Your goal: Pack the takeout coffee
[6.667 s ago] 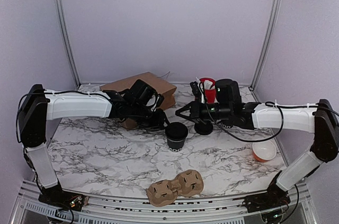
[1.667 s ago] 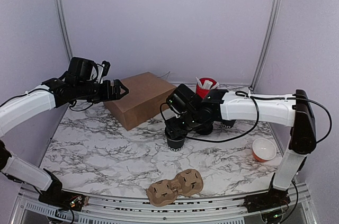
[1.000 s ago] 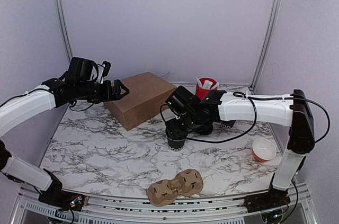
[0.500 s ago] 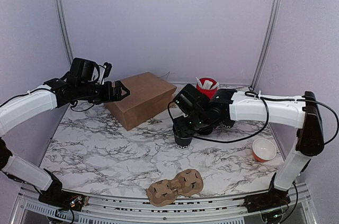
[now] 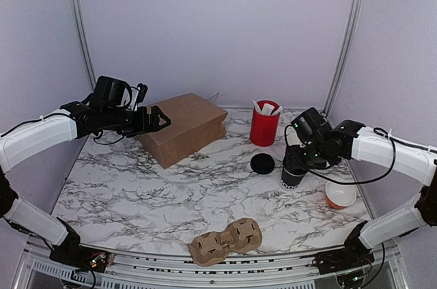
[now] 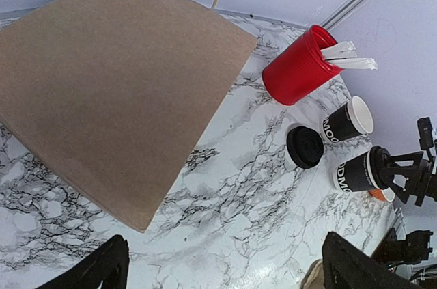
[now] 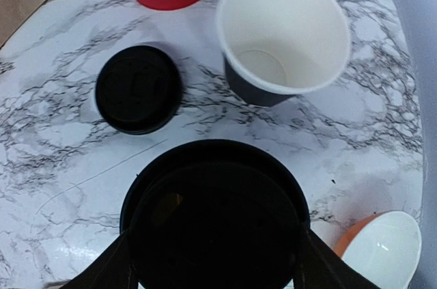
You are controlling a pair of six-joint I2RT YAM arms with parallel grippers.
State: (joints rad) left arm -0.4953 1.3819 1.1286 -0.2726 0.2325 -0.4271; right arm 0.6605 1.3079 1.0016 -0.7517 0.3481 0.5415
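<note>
The takeout coffee is a small black cup with white lettering and a black lid. My right gripper is shut on its upper part, one finger on each side. It hangs upright to the right of a loose black lid; I cannot tell if its base touches the marble. The left wrist view shows the coffee at the far right. My left gripper hovers open and empty over the brown paper bag, which lies flat at the back left.
A lidless black cup stands behind the coffee, next to the red tub of sachets. An orange bowl sits at the right edge. A cardboard cup carrier lies at the front centre.
My right gripper has carried the lidded cup from the table's middle to the right, past the loose lid. The left arm has moved up and away to the left and is now fully open.
</note>
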